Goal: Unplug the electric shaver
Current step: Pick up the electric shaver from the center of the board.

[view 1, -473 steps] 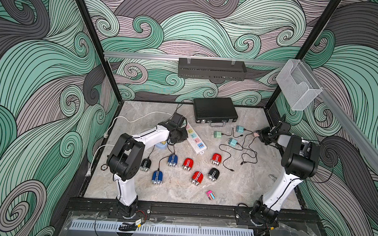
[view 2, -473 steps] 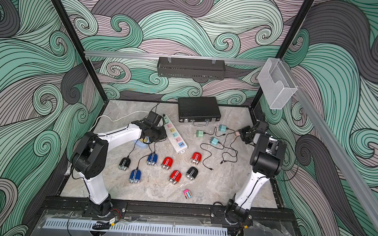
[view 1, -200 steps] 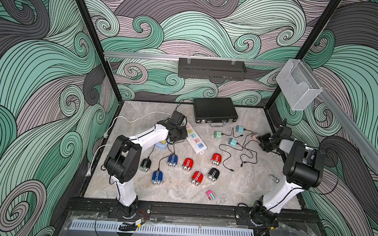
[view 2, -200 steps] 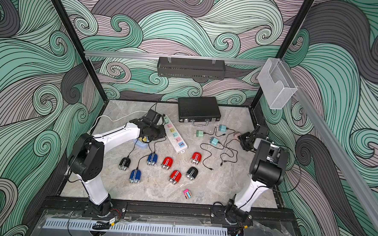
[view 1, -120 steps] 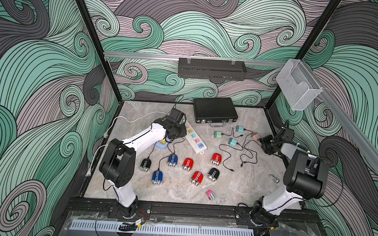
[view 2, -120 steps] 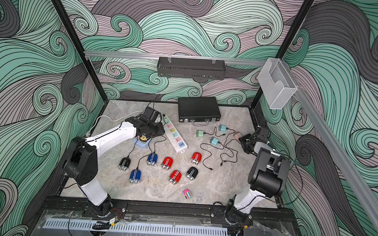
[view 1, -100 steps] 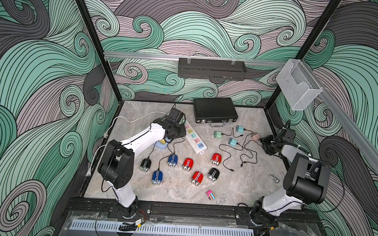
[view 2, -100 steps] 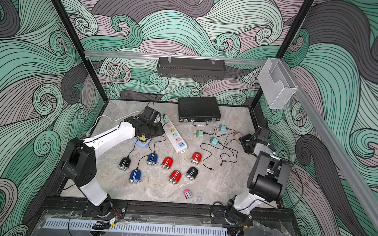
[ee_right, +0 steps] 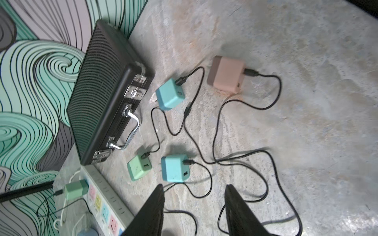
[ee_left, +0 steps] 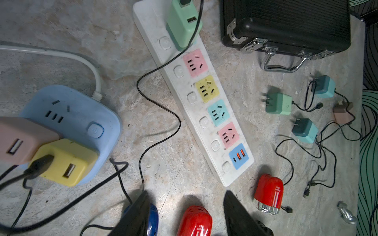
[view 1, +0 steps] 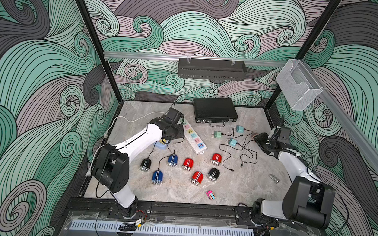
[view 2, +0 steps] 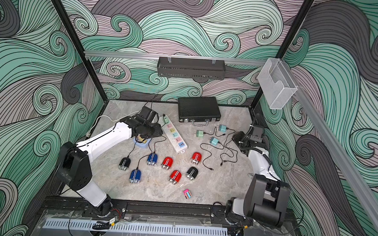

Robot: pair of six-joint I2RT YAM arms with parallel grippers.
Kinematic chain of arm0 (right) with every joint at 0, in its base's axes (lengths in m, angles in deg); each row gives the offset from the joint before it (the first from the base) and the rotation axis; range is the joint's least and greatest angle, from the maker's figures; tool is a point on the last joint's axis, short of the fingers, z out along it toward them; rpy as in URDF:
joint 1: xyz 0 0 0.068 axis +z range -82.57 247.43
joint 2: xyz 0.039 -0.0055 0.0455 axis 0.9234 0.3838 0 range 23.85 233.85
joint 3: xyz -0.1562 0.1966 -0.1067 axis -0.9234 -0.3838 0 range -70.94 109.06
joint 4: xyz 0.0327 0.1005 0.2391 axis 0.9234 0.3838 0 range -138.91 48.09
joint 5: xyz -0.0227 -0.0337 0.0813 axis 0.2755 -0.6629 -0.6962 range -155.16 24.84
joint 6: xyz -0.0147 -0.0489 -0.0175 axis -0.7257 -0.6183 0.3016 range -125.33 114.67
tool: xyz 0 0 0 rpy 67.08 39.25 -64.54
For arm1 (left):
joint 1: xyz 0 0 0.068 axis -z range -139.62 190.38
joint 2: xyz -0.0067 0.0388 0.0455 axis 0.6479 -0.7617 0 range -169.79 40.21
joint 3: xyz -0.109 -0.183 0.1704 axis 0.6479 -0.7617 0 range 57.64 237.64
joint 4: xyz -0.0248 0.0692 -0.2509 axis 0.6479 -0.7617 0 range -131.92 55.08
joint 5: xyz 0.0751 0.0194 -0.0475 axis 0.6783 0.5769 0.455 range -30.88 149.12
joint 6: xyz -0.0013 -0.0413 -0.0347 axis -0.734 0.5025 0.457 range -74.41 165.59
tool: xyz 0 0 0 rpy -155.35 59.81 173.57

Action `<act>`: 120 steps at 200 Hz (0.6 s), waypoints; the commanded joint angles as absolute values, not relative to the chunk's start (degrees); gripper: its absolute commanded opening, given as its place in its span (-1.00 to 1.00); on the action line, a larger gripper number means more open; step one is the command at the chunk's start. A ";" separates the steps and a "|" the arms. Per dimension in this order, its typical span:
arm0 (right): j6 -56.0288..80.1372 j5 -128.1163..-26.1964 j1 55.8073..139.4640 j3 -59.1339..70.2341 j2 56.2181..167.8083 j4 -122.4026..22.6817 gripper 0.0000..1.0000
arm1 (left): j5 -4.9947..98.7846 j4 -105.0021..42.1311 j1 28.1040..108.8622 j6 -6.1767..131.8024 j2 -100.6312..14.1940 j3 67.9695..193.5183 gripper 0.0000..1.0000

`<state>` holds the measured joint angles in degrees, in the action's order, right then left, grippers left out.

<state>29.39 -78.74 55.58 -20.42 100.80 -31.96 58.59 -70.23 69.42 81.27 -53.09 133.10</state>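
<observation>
Shavers (view 1: 172,159) and chargers (view 1: 217,135) on bench (view 1: 235,189)
White lettering on red shaver (ee_left: 269,191) unreadable; both arms' jaws spread, holding nothing.

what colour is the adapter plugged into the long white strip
Mint green plastic adapter, clearest in the left wrist view.

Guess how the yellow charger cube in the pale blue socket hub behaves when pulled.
Yellow plastic charger cube looks rigid, smooth-sided, so possibly slippery. Pale blue socket hub seems light; it may lift along. Black cable in the cube is limp, should trail.
</observation>
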 commanded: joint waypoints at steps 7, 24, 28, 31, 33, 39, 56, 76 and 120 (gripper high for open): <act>27.33 -73.68 61.22 -18.10 98.46 -28.62 -0.03 | 58.96 -72.11 70.04 80.05 -50.29 131.52 0.16; 26.42 -71.44 65.15 -16.99 97.70 -26.38 -0.05 | 59.09 -72.90 70.46 79.74 -49.64 130.63 0.16; 26.30 -71.11 65.92 -16.83 97.60 -26.24 -0.06 | 59.12 -73.16 70.56 79.70 -49.47 130.32 0.16; 26.23 -70.85 66.45 -16.73 97.55 -26.17 -0.06 | 59.28 -73.36 70.70 79.69 -49.32 130.14 0.16; 26.18 -70.73 66.84 -16.65 97.51 -26.06 -0.06 | 59.36 -73.40 70.81 79.69 -49.23 129.97 0.16; 25.99 -70.48 67.88 -16.38 97.58 -25.98 -0.06 | 59.55 -73.63 70.87 79.69 -48.89 129.40 0.16; 25.61 -69.56 70.96 -15.52 97.92 -25.20 -0.07 | 60.34 -73.91 71.51 80.04 -47.77 127.52 0.16; 24.42 -67.39 74.88 -14.04 98.61 -23.59 -0.06 | 61.21 -75.01 72.17 80.34 -46.64 126.00 0.17; 22.88 -63.47 82.21 -12.34 98.56 -21.78 -0.03 | 62.78 -75.60 73.89 80.84 -44.70 122.23 0.24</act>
